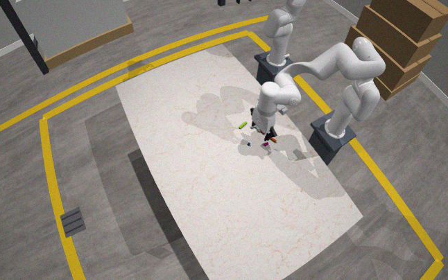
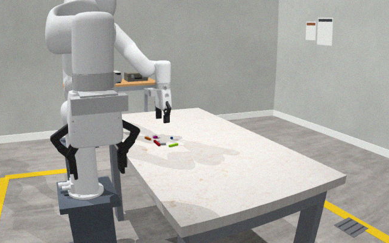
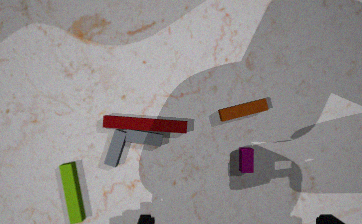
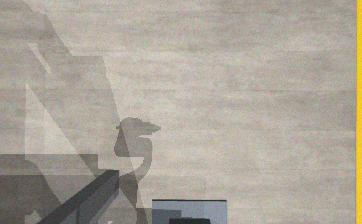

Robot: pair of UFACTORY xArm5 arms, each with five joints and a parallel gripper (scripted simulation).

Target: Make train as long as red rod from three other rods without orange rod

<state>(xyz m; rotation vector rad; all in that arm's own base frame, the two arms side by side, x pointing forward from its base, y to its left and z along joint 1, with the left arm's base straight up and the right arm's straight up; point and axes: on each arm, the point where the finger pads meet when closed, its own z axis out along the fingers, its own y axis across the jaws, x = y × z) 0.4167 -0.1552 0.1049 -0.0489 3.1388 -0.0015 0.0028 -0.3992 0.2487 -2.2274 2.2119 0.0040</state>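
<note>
The red rod (image 1: 262, 132) (image 2: 156, 142) (image 3: 145, 124) is laid flat on the counter (image 1: 218, 191) (image 2: 250, 181) (image 3: 32, 75). Closest to it, two grey rods are seen: the first grey rod (image 3: 144, 137) is set along one of its long sides, and the second grey rod (image 3: 115, 147) is angled away from that same side. Whether the nearer one is touched by the red rod cannot be told.

Beyond one end of the red rod, the orange rod (image 1: 272, 139) (image 2: 147, 138) (image 3: 243, 109) is placed apart from it. The lime rod (image 1: 243, 125) (image 2: 173, 145) (image 3: 72, 192) is found off the opposite end, turned crosswise to the red rod, on the grey rods' side. On that side too, near the orange rod's end, the magenta rod (image 1: 265, 144) (image 2: 155, 137) (image 3: 246, 160) is seen. The blue rod (image 1: 248, 144) (image 2: 171, 138) is placed farther out.

No three-rod train has been formed. Above the red rod's surroundings, the left gripper (image 1: 260, 130) (image 2: 162, 119) (image 3: 236, 220) is held with fingers spread and nothing between them. Farthest off, the right gripper (image 2: 99, 175) is held beyond the counter's edge, its fingers also wide apart and empty.
</note>
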